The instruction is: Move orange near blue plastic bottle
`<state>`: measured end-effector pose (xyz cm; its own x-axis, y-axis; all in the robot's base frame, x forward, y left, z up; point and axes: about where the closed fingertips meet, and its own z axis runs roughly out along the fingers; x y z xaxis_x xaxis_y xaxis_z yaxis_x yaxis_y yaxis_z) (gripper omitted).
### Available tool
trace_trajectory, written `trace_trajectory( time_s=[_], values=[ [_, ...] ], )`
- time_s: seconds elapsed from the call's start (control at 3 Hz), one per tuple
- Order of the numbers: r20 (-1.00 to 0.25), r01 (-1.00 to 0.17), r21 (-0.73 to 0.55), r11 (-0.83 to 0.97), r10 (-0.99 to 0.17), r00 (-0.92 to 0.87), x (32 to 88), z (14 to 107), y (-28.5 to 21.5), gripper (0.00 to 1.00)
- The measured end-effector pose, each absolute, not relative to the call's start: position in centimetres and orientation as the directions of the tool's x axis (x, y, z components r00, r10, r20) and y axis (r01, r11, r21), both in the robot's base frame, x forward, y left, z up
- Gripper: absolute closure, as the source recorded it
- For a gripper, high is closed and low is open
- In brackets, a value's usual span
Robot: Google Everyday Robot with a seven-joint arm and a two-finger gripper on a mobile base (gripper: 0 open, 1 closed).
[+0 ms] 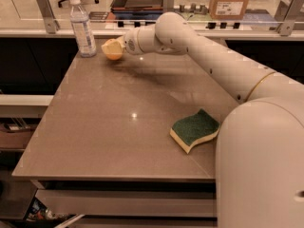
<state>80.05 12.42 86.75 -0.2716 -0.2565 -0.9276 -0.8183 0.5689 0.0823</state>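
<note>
The blue plastic bottle (82, 26), clear with a white cap and pale label, stands upright at the table's far left corner. My gripper (111, 48) reaches from the right across the far side of the table and is shut on the orange (114, 52), which sits low at the table surface just right of the bottle. The fingers partly cover the orange's top. A small gap separates the orange from the bottle.
A green-and-yellow wavy sponge (194, 129) lies near the table's right front. The brown table (118, 127) has its front edge near me. A counter with a cardboard box (231, 1) and a tray (138, 0) runs behind the table.
</note>
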Motion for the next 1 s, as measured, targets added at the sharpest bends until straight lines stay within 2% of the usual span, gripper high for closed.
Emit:
trace_trajectory(
  time_s=[0.67,1.0],
  values=[
    [-0.943,-0.831,0.07,0.552,-0.237,-0.236,81.2,85.7,14.4,1.0],
    [-0.935,-0.829,0.063,0.556,-0.258,-0.244,81.2,85.0,14.6,0.82]
  ],
)
